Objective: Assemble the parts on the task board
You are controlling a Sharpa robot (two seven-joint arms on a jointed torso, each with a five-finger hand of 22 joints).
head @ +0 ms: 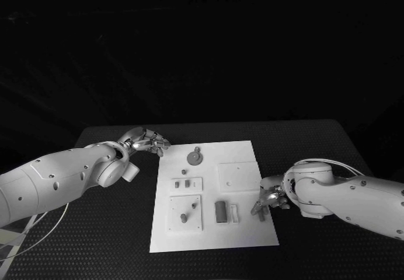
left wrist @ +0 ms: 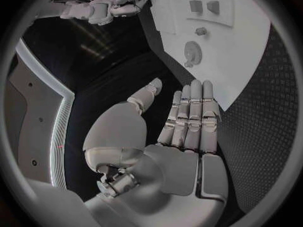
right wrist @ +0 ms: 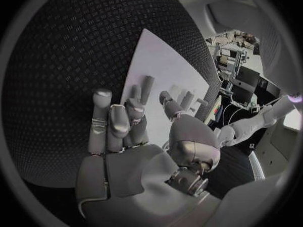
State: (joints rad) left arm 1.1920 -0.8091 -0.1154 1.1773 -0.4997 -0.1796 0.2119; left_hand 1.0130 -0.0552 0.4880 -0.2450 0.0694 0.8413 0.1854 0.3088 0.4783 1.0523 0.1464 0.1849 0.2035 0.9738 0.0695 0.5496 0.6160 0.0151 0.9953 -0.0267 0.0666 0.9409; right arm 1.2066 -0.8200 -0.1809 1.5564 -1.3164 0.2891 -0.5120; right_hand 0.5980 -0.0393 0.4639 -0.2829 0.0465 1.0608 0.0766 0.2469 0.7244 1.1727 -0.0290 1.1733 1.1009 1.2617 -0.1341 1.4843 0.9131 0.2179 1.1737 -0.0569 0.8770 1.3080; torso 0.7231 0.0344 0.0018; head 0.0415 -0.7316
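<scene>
Position of the task board (head: 240,175): at the middle of the table (head: 110,245), with its long sides running from the near edge toward the far edge. Several grey parts are carried on it. A round part (head: 195,157) lies near the board's far left corner, and a long bar part (head: 220,212) lies toward the near right corner, its long axis parallel to the board's long sides.

The right hand (head: 271,201) is seen over the board's right edge, toward the near corner. A small dark part (head: 260,213) is located directly below its fingertips, at the board's right edge. Whether that part is pinched or merely touched cannot be told from the head view. In the right wrist view the right hand's fingers (right wrist: 120,121) are curled toward the thumb just above the board, with the upright parts lying beyond them. The bar part lies just beside this hand, toward the board's middle, so the right hand is judged the nearer one.

The left hand (head: 147,142) is held off the board's far left corner. In the left wrist view its fingers (left wrist: 192,116) are extended straight, side by side, and nothing is held. The round part (left wrist: 192,52) lies beyond the fingertips.
</scene>
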